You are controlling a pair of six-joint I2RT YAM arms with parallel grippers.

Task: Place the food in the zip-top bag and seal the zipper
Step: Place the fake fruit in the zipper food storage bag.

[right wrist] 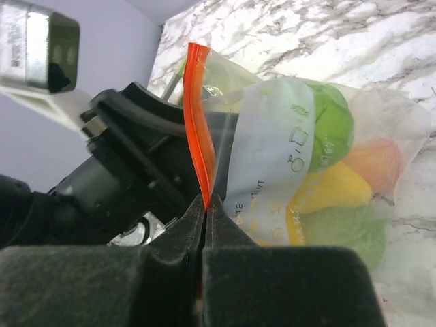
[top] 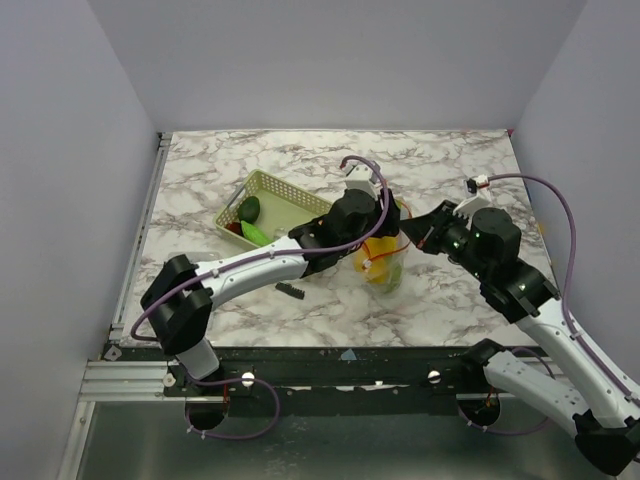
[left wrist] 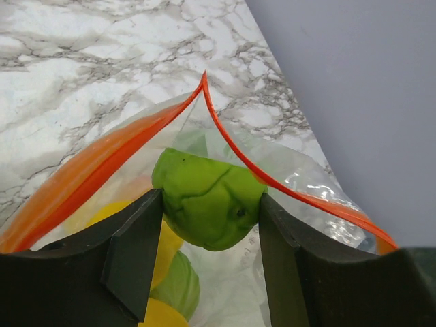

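Left gripper (left wrist: pixel 208 221) has its jaws pinching a light green toy fruit (left wrist: pixel 204 194), 1 finger on each side, right at the mouth of the zip-top bag (left wrist: pixel 293 177). The fruit sits between the 2 sides of the orange-red zipper (left wrist: pixel 228 146), which gapes wide. Right gripper (right wrist: pixel 206 204) has its jaws pressed together on the zipper strip near its end, holding that side of the bag up off the marble table (top: pixel 450 300).

Progress-wise I'd call it past halfway. Through the clear wall you can see a yellow piece (right wrist: pixel 334 191), an orange piece (right wrist: pixel 378 163) and green ones already inside. Left to do: let go of this fruit, fetch the rest, then seal the zipper, which isn't started.

The top view is the only one showing the pale green basket (top: pixel 290 200), with a dark green piece (top: pixel 250 209) and a light green piece (top: pixel 255 233) waiting in it. Only the left wrist and top views show the open mouth. Only the right wrist view shows the pinch and the contents from the side.
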